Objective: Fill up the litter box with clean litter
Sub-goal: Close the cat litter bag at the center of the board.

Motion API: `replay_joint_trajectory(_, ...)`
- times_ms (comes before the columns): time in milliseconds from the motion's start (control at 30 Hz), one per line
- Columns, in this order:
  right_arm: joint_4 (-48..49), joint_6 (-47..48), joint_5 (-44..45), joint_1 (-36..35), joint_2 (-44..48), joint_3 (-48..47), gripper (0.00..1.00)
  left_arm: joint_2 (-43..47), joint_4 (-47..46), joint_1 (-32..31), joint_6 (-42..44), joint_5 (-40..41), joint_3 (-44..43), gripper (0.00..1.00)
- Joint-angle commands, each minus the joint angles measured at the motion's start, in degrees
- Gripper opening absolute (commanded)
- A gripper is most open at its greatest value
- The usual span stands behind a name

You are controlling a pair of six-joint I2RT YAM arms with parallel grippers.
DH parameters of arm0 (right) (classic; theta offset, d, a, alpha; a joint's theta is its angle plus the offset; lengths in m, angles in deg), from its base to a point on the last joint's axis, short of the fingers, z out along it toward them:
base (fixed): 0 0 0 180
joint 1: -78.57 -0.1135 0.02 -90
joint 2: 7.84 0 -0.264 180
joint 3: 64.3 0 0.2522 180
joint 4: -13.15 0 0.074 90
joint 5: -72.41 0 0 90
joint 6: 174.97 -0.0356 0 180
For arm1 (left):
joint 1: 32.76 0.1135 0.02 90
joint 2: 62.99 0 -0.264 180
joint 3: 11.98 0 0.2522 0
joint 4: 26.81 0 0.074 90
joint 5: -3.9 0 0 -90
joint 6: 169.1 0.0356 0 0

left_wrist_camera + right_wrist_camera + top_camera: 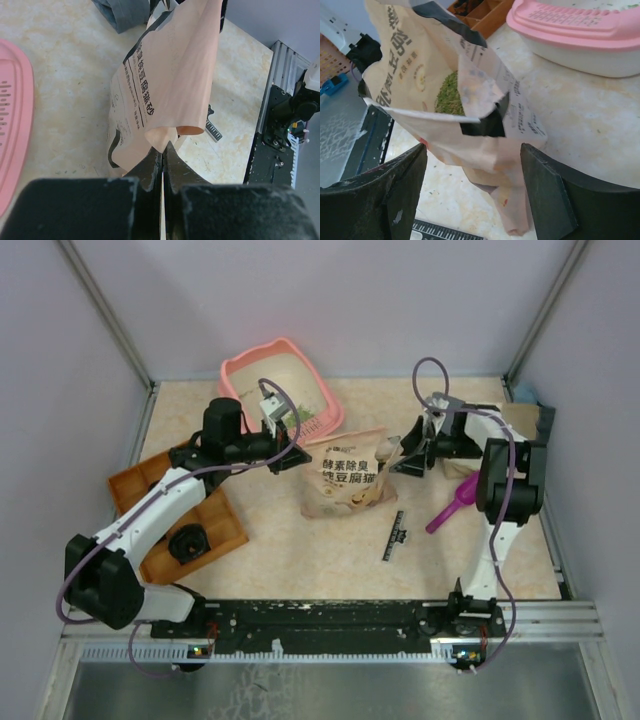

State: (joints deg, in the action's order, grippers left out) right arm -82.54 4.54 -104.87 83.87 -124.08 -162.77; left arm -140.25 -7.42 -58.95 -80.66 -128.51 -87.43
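The bench was taken up partly by the salmon-pink litter box, which stood against the far edge, left of centre. Its floor looked pale, and hardly any granules could be made out in it. An orange compartmented tray lay at the left edge, partly covered by the left arm.

The beige printed litter bag was found near the middle of the bench, just on the near side of the box. Its long axis ran from the near edge toward the far edge, and its opened mouth was raised toward the right. The box therefore lay beyond the bag, toward the far-left corner.

The left gripper was seen with its fingers pressed together on the bag's upper left edge, the paper pinched between them. It was judged the nearer of the two to the box, almost beside the box's near rim. The right gripper was held at the bag's right side with its fingers well apart. The bag's open mouth lay between and ahead of them, and no contact could be confirmed.

A magenta scoop lay near the right edge and a black ruler lay near the bag's bottom.

The clean litter was visible as green granules inside the bag's mouth and in a small patch in the box. It was judged that the mouth would have to be carried toward the far-left corner and tipped over the rim.
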Motion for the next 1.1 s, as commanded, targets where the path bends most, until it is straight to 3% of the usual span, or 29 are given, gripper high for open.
replay_joint_trajectory(0,-3.9,6.2,-4.2,-2.9,2.8,-2.9,0.74,-0.7,0.7,0.3,0.8,-0.3,-2.2,0.0)
replay_joint_trajectory(300,-3.8,6.4,-5.4,-2.2,7.0,-3.9,0.73,-0.7,1.8,0.5,2.2,1.7,-1.9,0.0)
replay_joint_trajectory(533,-3.8,4.0,-7.4,-1.6,7.2,-5.0,0.62,-0.7,1.4,0.8,2.1,2.1,-1.9,0.0)
replay_joint_trajectory(800,-3.9,3.4,-7.5,-0.6,7.3,-3.6,0.03,0.0,3.1,1.7,0.9,5.1,-2.1,0.0)
replay_joint_trajectory(1067,-3.8,4.2,-7.5,-0.6,14.9,3.6,0.0,0.3,6.7,4.2,-5.3,9.5,-2.1,0.0)
